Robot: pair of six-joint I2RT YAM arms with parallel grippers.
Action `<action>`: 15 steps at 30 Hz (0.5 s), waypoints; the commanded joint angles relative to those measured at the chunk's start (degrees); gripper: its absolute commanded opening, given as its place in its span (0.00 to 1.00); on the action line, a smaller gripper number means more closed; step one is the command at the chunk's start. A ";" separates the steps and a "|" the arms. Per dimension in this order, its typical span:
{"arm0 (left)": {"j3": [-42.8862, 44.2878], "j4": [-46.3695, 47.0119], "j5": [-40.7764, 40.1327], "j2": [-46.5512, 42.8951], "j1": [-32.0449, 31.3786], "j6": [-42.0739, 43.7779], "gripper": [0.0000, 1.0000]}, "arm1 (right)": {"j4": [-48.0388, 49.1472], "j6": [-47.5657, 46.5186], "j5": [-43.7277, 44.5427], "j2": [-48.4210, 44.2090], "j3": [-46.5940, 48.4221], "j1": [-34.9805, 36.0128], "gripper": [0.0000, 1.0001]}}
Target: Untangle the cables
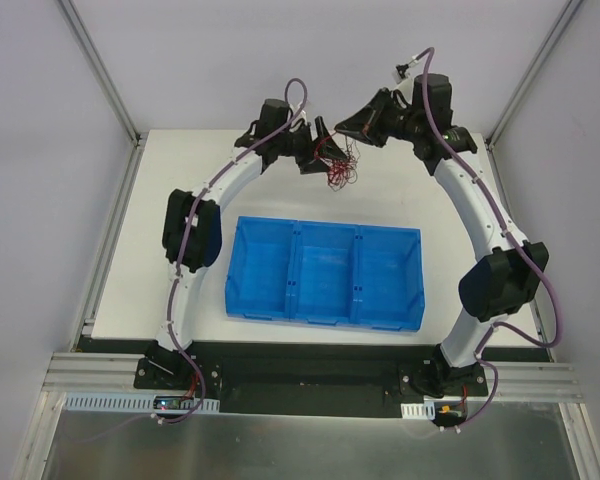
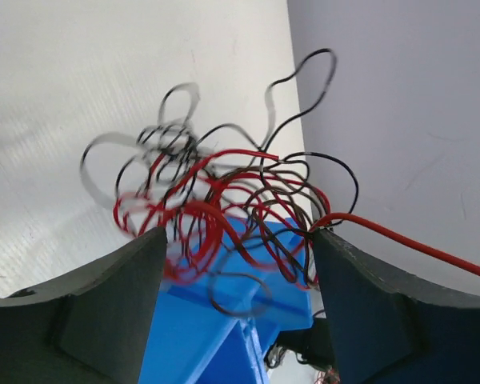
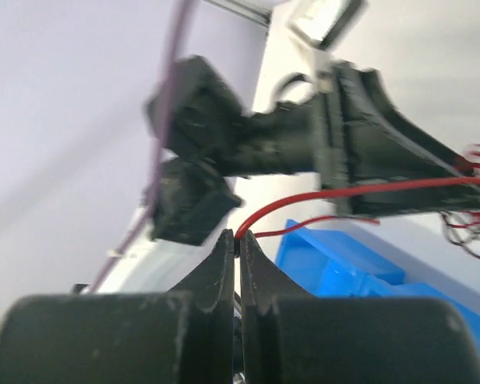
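Observation:
A tangle of thin red and black cables [image 1: 335, 165] hangs off the table at the back, between the two grippers. In the left wrist view the tangle [image 2: 224, 200] drapes across my left gripper [image 2: 236, 232], whose jaws stand wide apart; strands catch on its right fingertip [image 2: 324, 240]. One red cable [image 2: 416, 240] runs taut from there to the right. My right gripper [image 3: 238, 238] is shut on the end of that red cable [image 3: 304, 196], which leads to my left gripper [image 3: 384, 160]. From above, the left gripper [image 1: 318, 135] and right gripper [image 1: 345, 128] are close together.
A blue three-compartment tray [image 1: 325, 228] sits mid-table, below and in front of the grippers; it also shows in the left wrist view [image 2: 224, 320] and the right wrist view [image 3: 344, 268]. White walls and a metal frame post [image 1: 100, 70] enclose the table.

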 commanded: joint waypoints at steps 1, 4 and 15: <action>-1.74 3.48 -3.34 2.32 -0.47 -4.08 0.66 | 4.62 6.53 -0.44 -1.06 7.93 0.50 0.00; -6.23 3.39 -9.94 1.80 1.64 -1.62 0.54 | 1.38 6.79 1.75 -1.24 14.69 0.15 0.00; -9.40 1.28 -6.81 -2.14 6.82 1.99 0.54 | 3.91 13.91 4.22 0.87 28.96 -3.37 0.00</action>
